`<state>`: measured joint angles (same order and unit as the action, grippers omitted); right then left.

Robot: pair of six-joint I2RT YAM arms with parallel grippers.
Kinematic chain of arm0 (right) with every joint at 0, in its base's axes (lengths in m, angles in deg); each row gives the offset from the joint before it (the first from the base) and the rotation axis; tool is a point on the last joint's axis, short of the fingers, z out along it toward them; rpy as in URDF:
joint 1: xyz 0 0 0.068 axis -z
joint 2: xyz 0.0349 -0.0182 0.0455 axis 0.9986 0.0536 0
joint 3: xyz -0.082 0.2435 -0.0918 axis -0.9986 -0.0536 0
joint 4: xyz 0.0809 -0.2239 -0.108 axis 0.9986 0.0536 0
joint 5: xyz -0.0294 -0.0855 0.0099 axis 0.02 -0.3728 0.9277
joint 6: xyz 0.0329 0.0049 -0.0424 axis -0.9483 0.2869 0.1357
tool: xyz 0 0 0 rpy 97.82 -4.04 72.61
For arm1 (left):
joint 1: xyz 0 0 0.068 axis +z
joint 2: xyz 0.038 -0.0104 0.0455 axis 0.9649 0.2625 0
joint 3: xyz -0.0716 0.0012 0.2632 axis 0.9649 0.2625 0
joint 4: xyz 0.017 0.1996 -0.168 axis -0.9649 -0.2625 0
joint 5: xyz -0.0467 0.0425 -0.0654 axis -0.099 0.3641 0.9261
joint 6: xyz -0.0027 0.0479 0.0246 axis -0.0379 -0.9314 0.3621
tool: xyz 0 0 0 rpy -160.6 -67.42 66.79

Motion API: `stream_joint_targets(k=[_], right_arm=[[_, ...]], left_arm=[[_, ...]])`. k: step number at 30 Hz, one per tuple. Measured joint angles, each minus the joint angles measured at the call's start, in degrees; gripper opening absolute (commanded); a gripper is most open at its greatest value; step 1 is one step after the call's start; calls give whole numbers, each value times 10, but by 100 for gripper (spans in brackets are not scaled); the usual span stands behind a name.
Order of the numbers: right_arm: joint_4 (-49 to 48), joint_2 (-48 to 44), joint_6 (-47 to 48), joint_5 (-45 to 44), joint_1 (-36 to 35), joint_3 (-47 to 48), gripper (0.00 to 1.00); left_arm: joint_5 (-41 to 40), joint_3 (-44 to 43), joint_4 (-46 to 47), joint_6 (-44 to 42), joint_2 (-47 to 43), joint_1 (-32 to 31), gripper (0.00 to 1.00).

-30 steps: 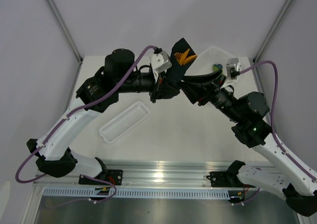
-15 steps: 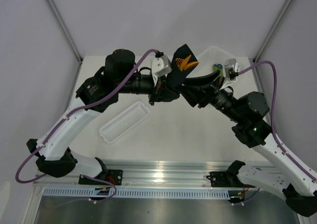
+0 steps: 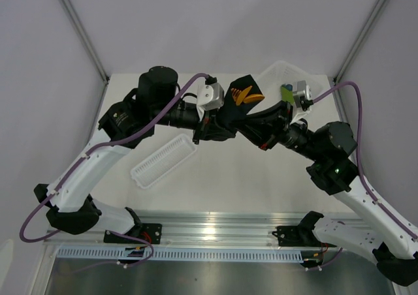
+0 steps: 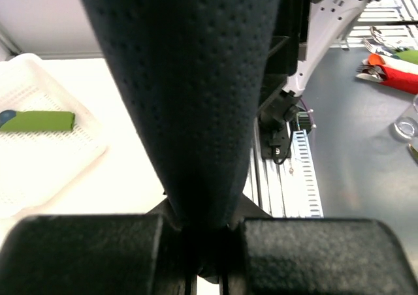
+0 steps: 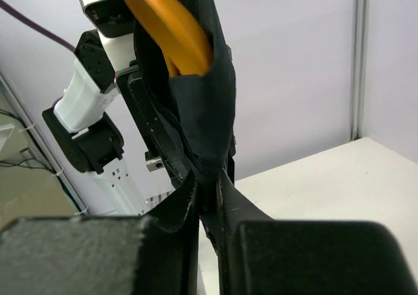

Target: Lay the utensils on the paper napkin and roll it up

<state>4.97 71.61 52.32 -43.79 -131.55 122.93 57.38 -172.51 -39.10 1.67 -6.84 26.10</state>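
The white table carried both arms, which were bolted at its near edge and rose in two long bows to meet above the far middle of it. The left arm went up from its base, bent at the dark elbow and reached to the right; the right arm mirrored it, leaning in to the left with its wrist turned toward the other. A clear bin stood at the far right corner, and a white slotted tray lay slanted on the table under the left forearm. Between the two wrists the paper napkin was lifted off the table, wrapped into a dark upright bundle. The left gripper was closed tight on its lower end, with almost no gap between the fingers, and the roll filled that wrist view. The right gripper pinched the same bundle from the other side, its jaws nearly together on the folded black paper. The utensils were inside the napkin, and only their orange ends stuck out of the top. A green rolled bundle with a blue tip lay in the bin.
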Motion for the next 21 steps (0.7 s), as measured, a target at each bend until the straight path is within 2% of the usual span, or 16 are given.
stream_joint_targets(k=[2, 3, 7, 9, 15, 21], right_arm=[[2, -2, 3, 9, 0, 0, 3], [4, -4, 4, 11, 0, 0, 2], [15, -12, 4, 11, 2, 0, 0], [28, -16, 5, 9, 5, 4, 0], [74, -19, 26, 10, 6, 28, 0], [142, -7, 49, 6, 12, 75, 0]], left_arm=[[9, 1, -4, -5, -3, 0, 11], [14, 3, -6, -9, -5, -1, 24], [26, 11, -19, -30, -13, -4, 63], [27, 15, -29, -34, -17, -4, 72], [23, 18, -45, -38, -32, -4, 83], [-52, 18, -47, -32, -59, -4, 87]])
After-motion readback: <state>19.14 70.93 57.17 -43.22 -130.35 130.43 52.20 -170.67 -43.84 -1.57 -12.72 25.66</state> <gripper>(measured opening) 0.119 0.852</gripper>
